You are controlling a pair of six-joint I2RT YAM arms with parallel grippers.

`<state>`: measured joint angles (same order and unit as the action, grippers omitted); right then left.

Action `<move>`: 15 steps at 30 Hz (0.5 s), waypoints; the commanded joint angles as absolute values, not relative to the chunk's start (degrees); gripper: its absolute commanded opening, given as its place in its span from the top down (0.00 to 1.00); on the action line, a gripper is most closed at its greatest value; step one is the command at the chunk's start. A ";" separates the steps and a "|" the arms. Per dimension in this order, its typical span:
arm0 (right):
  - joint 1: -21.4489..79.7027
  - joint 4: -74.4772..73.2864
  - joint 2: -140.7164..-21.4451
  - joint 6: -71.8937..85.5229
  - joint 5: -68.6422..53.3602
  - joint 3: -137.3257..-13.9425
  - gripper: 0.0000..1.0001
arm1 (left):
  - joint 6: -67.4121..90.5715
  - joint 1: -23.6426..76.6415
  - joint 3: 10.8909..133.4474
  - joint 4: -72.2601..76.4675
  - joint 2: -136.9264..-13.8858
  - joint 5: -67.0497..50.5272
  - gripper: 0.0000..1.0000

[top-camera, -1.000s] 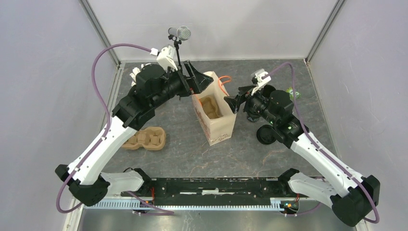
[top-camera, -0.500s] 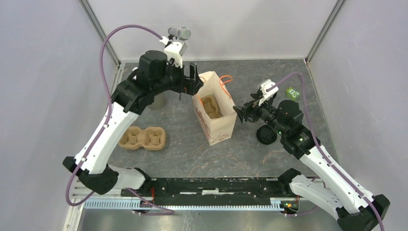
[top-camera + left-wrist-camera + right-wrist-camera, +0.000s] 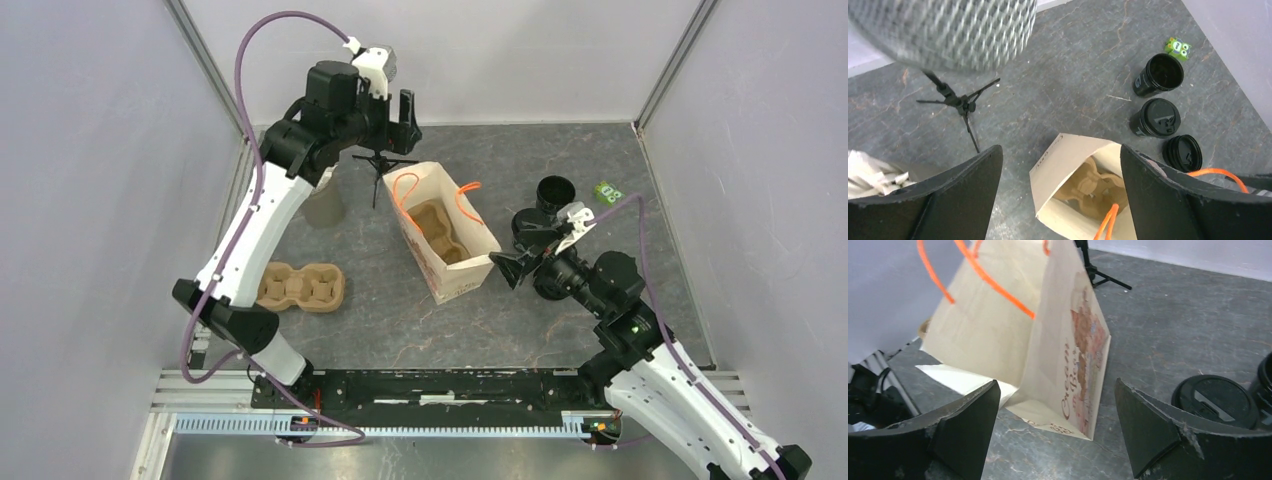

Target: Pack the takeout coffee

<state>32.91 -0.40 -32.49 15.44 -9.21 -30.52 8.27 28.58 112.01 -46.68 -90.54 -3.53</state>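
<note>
The takeout coffee, a short black cup with its black lid on, stands right of the brown paper bag; from above the coffee shows just beyond my right gripper. An open black cup and a loose black lid flank it. The upright bag holds a brown cup carrier. My left gripper hangs open high above the bag's far side, and in its wrist view the left gripper holds nothing. My right gripper is open and empty, at rim height by the bag's near right corner.
A second brown carrier lies on the table to the left. A grey cup of white sticks and a microphone on a small tripod stand at the back left. A small green item lies at the far right.
The left gripper has left the bag's rim. The left arm swung back. The right arm pulled back toward the near right. The bag's mouth is now spread wider open.
</note>
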 commanded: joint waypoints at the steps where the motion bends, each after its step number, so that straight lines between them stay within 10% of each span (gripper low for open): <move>1: 33.00 0.82 -32.45 19.36 -12.82 -34.99 0.06 | 4.11 28.06 119.09 -47.42 -94.72 -7.92 0.08; 15: 32.98 -1.16 -45.57 24.89 -5.02 -53.09 0.07 | -2.53 24.11 121.37 -50.19 -104.78 -20.02 0.12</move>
<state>32.91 1.56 -44.10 23.24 -8.71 -46.30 2.13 25.63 118.78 -48.49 -101.84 -13.74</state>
